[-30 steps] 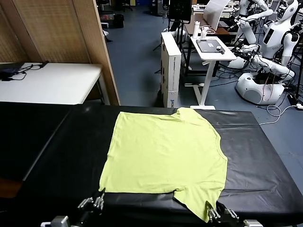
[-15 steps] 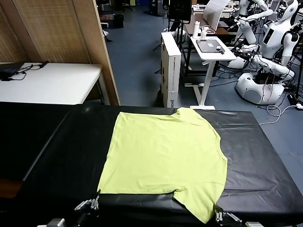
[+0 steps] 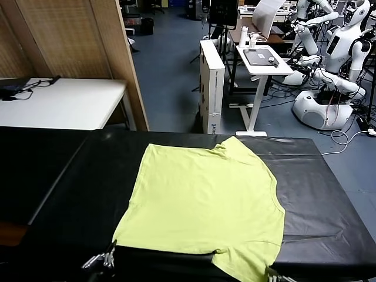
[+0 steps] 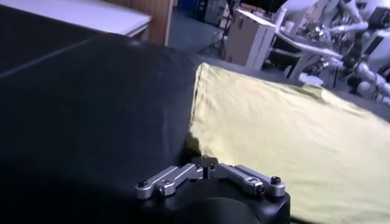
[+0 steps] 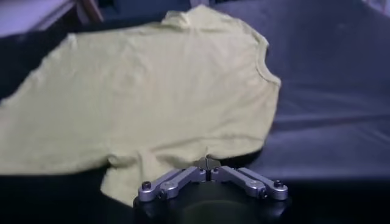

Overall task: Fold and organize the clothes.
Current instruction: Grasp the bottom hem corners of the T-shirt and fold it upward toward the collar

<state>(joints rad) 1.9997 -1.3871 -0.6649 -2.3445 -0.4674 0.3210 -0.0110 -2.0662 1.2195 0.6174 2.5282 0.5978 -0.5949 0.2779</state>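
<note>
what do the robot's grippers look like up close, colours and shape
Both look alike. The left gripper and right gripper each have bare silver metal finger links with small dark screws at the joints, spreading from a rounded glossy black housing. No cables, markings or sleeves show. In the head view only silver tips show at the near edge of the table.

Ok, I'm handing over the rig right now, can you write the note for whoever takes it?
Left hand: shut on the near left corner of the T-shirt.
Right hand: shut on the near right sleeve edge.
T-shirt lies flat on the black table, near edge at the table's front.
Done: both near corners gripped.
Left: every fold, then tidy placement.
</note>
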